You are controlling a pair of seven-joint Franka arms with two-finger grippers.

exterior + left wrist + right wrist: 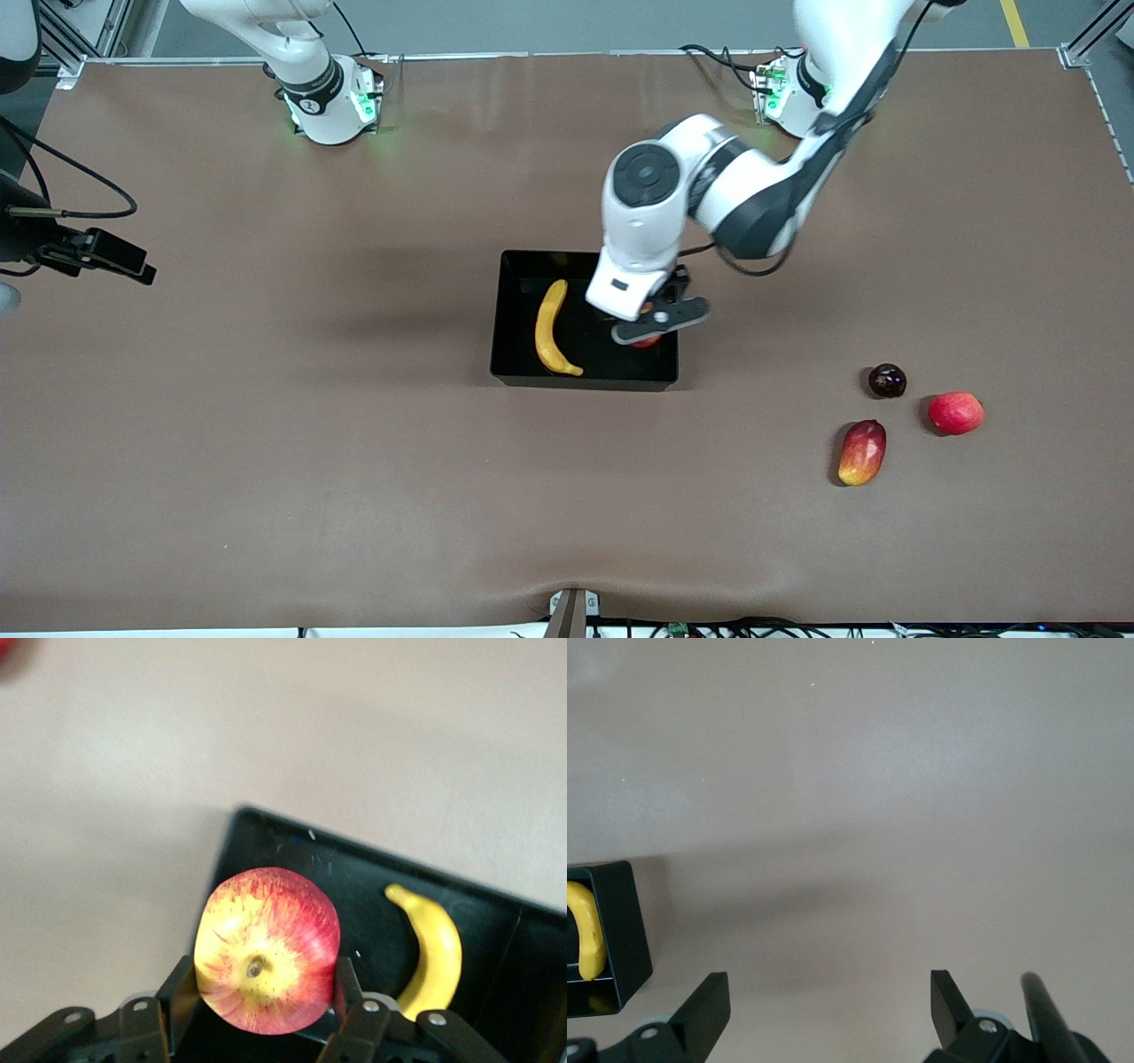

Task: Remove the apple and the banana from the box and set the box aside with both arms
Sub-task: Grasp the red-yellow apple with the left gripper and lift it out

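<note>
While right gripper (824, 1010) waits wide open above bare table, left gripper (266, 1010) clamps apple (266, 948) over box (514, 319); banana (551, 330) inside.

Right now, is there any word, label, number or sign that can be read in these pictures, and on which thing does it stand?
None can be read.
Right arm's base: a small dark round mark, too small to read.
Black box, banana, apple: no text or label shows.
</note>
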